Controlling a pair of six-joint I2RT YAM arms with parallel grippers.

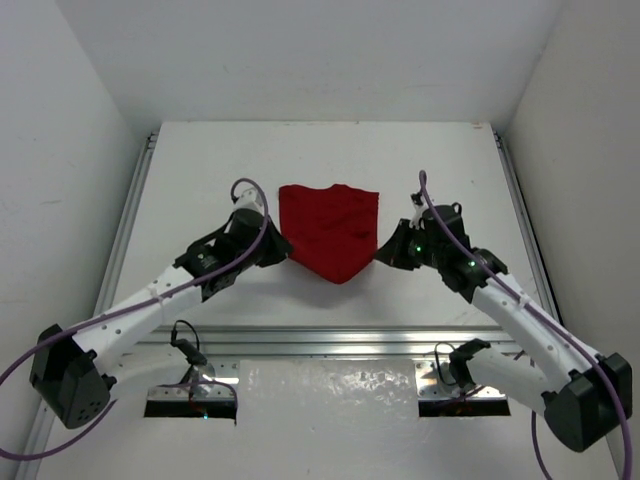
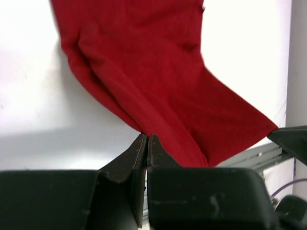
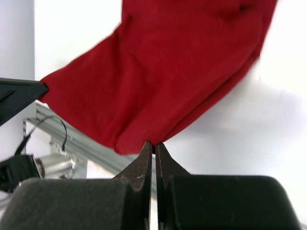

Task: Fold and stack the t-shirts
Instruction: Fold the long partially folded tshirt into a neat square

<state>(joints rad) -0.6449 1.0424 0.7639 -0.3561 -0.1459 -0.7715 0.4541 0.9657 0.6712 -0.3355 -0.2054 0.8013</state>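
Observation:
The dark red t-shirt [image 1: 330,230] hangs partly folded above the middle of the white table, its far edge flat and its near part drooping to a point. My left gripper [image 1: 277,246] is shut on the shirt's left near edge; in the left wrist view the cloth [image 2: 158,81] runs into the closed fingertips [image 2: 147,139]. My right gripper [image 1: 385,252] is shut on the right near edge; in the right wrist view the cloth [image 3: 168,72] hangs from the closed tips [image 3: 154,145]. Both hold the cloth a little above the table.
A metal rail [image 1: 330,340] runs along the table's near edge, in front of the arm bases. Side rails [image 1: 130,220] and white walls bound the table left and right. The opposite gripper's black tip shows at the edge of the right wrist view [image 3: 14,98].

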